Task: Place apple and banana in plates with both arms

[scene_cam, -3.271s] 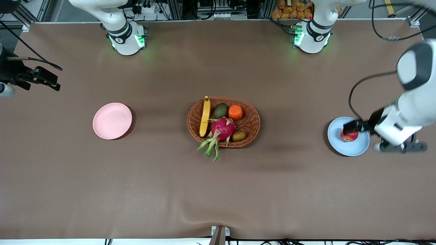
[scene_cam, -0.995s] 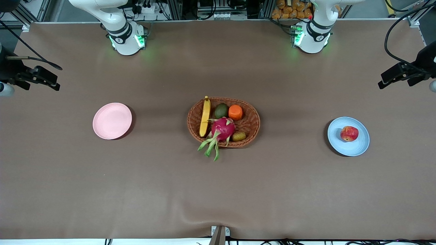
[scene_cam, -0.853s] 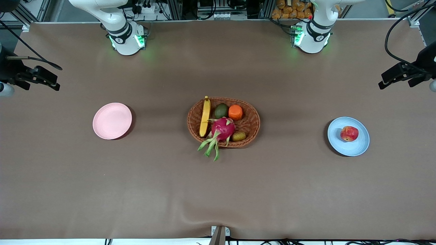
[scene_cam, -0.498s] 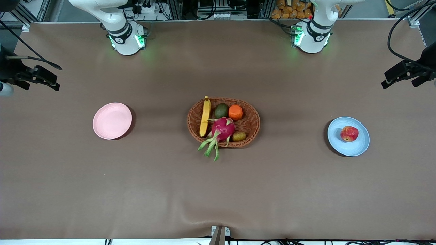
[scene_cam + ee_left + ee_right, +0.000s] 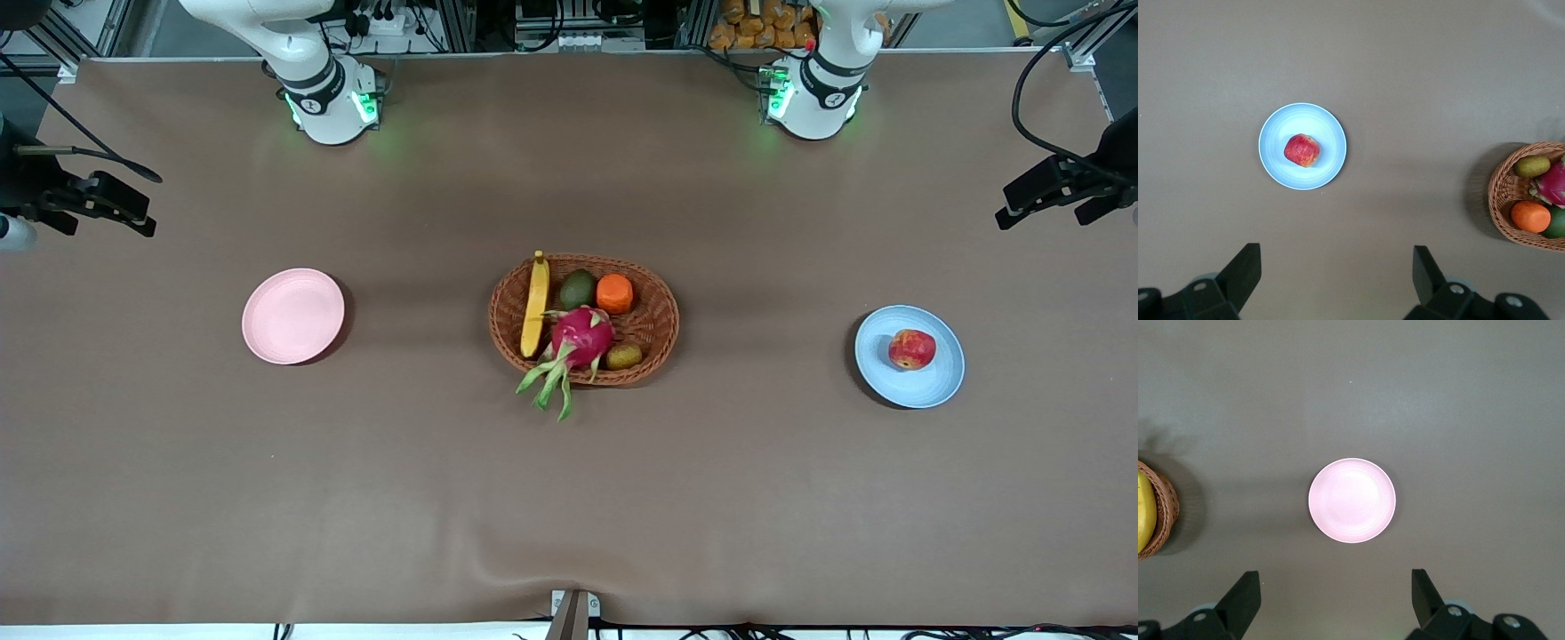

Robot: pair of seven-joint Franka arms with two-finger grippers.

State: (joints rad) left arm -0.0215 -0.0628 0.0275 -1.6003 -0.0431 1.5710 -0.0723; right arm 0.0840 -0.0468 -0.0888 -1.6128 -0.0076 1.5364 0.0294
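The red apple [image 5: 912, 348] sits on the pale blue plate [image 5: 944, 384] toward the left arm's end of the table; the left wrist view shows the same apple [image 5: 1301, 150] and blue plate [image 5: 1333, 130]. The yellow banana [image 5: 535, 305] lies in the woven basket [image 5: 665, 313] at mid-table. Nothing lies on the pale pink plate [image 5: 293, 316] toward the right arm's end, which the right wrist view shows as the same bare pink plate [image 5: 1351, 500]. My left gripper [image 5: 1335, 263] hangs open high over bare table beside the blue plate. My right gripper [image 5: 1335, 585] hangs open high beside the pink plate.
The basket also holds a pink dragon fruit [image 5: 580, 338], an orange fruit [image 5: 614, 293], a green fruit [image 5: 578, 289] and a small brownish fruit [image 5: 624, 356]. Brown cloth covers the table. Both arm bases [image 5: 331, 107] stand along the edge farthest from the front camera.
The left gripper was at the apple on the blue plate; it has since risen and pulled back to its end of the table, drifting slightly outward. The right arm waits unmoved.
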